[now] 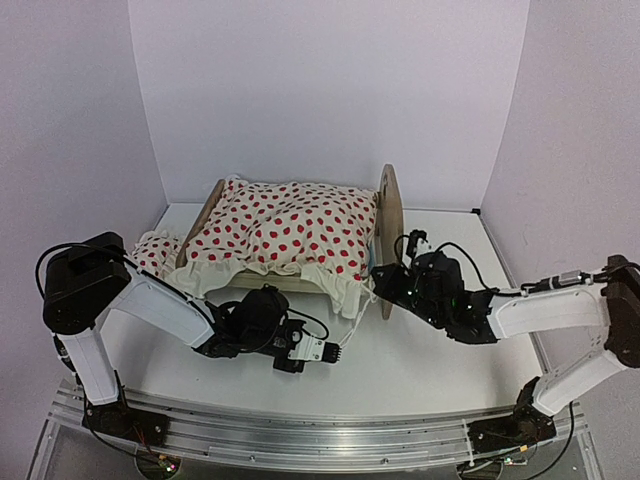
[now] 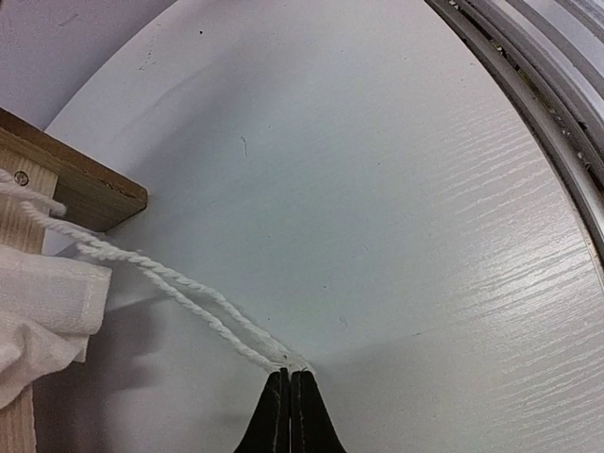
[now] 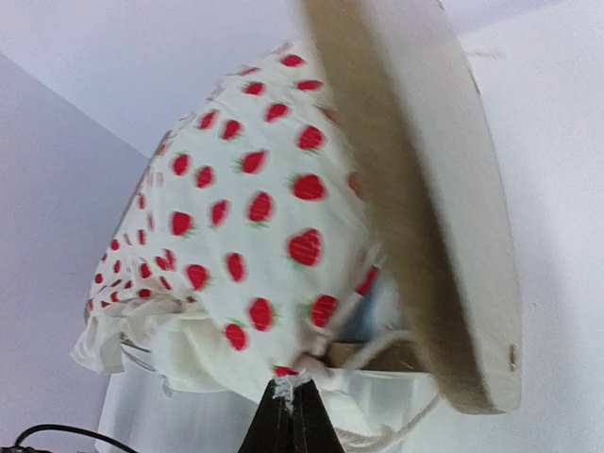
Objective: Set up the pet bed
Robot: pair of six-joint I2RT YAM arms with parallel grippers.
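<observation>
The pet bed (image 1: 388, 228) stands mid-table, its rounded wooden headboard (image 3: 425, 208) on the right. A red-dotted white blanket (image 1: 285, 228) covers it, ruffle hanging over the near side. A sliver of blue mattress (image 3: 377, 307) shows beside the headboard. My left gripper (image 1: 338, 352) lies low on the table in front of the bed, shut on the end of a white twisted cord (image 2: 160, 278) that runs back to the ruffle (image 2: 42, 302). My right gripper (image 1: 378, 282) is at the headboard's near corner, shut on white twisted cord (image 3: 300, 363).
A small red-dotted pillow (image 1: 155, 250) lies on the table left of the footboard. White walls close in the table at the back and sides. The metal rail (image 1: 320, 430) with both arm bases runs along the near edge.
</observation>
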